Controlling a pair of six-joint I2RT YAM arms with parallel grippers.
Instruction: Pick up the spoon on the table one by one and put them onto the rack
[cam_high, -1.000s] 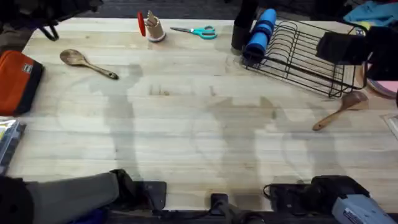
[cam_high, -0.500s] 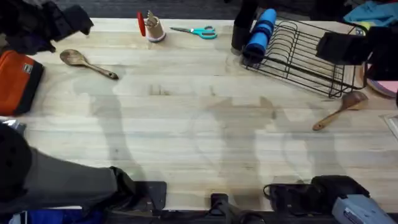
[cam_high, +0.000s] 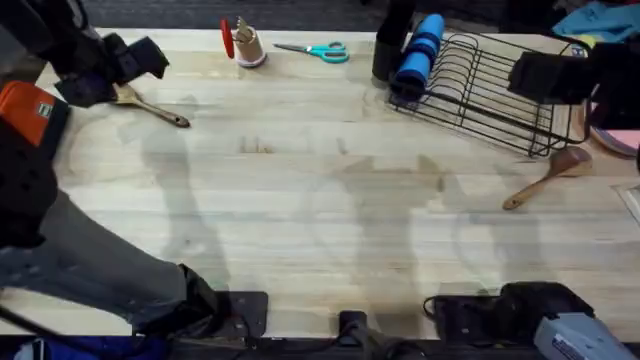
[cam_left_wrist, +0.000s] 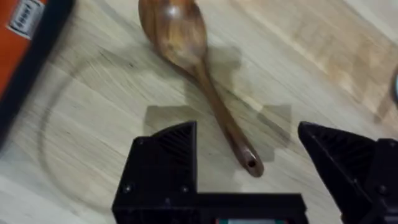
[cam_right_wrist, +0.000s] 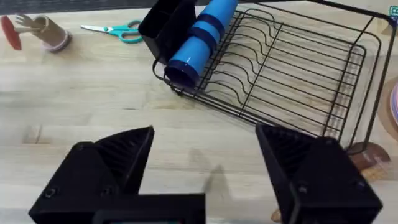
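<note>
Two wooden spoons lay on the bench (cam_high: 330, 200): one spoon (cam_left_wrist: 193, 68) at the far left, under the left end effector (cam_left_wrist: 249, 162), whose fingers stood spread over its handle, and a second spoon (cam_high: 545, 178) just in front of the rack (cam_high: 490, 90). One blue cup (cam_right_wrist: 199, 40) lay in the rack. The right end effector (cam_right_wrist: 205, 168) stood spread, holding nothing. One pair of scissors (cam_high: 315, 50) lay apart.

Spoon (cam_high: 150, 106) bowl under left gripper (cam_high: 112, 66)

table (cam_high: 320, 200): pale wood | on it: two spoons (cam_high: 545, 180) (cam_left_wrist: 193, 68), rack (cam_high: 490, 90), scissors (cam_high: 318, 50), orange pouch (cam_high: 25, 120)
</note>
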